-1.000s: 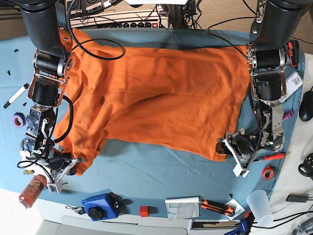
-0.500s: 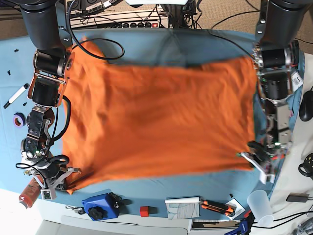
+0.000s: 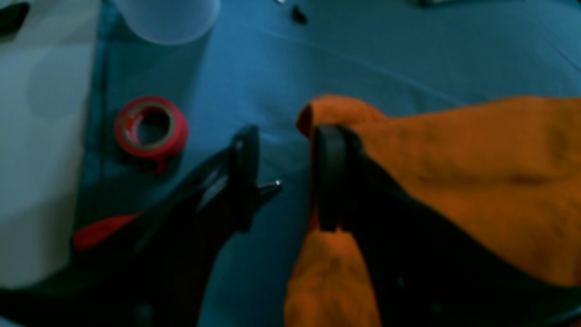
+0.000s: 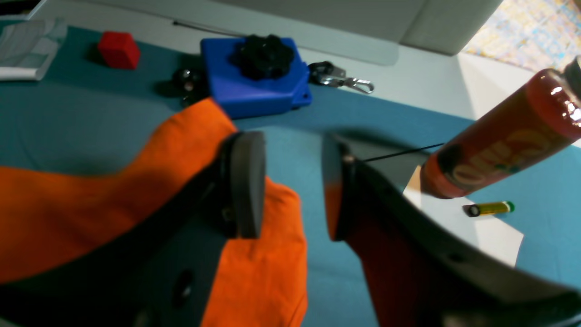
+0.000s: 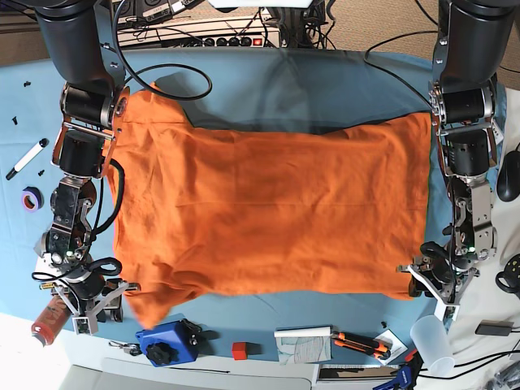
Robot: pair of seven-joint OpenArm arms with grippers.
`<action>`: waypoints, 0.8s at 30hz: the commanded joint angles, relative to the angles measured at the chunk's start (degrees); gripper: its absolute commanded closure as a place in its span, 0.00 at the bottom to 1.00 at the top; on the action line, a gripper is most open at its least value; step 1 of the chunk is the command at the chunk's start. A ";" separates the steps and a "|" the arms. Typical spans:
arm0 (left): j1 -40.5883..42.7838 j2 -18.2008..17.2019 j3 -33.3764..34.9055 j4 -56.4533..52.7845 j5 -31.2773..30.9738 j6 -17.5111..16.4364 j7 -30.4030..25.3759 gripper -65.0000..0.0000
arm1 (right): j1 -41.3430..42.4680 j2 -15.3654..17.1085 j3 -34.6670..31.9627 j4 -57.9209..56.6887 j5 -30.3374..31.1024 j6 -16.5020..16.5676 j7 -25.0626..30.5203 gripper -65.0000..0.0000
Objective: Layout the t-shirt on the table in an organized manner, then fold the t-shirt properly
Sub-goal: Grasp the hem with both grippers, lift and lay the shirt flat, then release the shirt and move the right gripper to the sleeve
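The orange t-shirt (image 5: 268,211) lies spread wide and nearly flat over the blue-teal table (image 5: 268,313). My left gripper (image 5: 432,284) is at the shirt's near right corner. In the left wrist view this gripper (image 3: 283,177) stands open, bare table in its gap, and the t-shirt (image 3: 476,172) bunches against the outside of one finger (image 3: 331,177). My right gripper (image 5: 96,302) is at the near left corner. Its jaws (image 4: 290,186) are open too, with the t-shirt (image 4: 68,204) lying under and beside one finger (image 4: 247,181).
By the left gripper are a red tape roll (image 3: 151,127), a plastic cup (image 3: 168,18) and a red-handled tool (image 3: 102,229). By the right gripper are a blue box (image 4: 254,77), a red cube (image 4: 119,49), a red bottle (image 4: 504,145) and a battery (image 4: 490,208).
Both arms drew the shirt's near edge toward the table's front, spreading the cloth out. Both grippers then opened and let the corners go.
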 commanded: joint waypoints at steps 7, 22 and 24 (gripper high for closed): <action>-1.97 -1.14 -0.22 1.01 -0.74 -0.22 -1.22 0.64 | 3.23 1.62 0.22 1.05 0.59 -3.41 3.74 0.65; 2.43 -6.84 -18.56 27.28 -31.93 -8.79 38.99 0.96 | -6.14 6.93 14.12 31.08 25.42 6.10 -25.92 0.65; 4.76 -7.19 -24.11 32.04 -34.71 -9.05 44.57 1.00 | -9.75 7.04 17.55 35.69 28.85 6.27 -30.60 0.65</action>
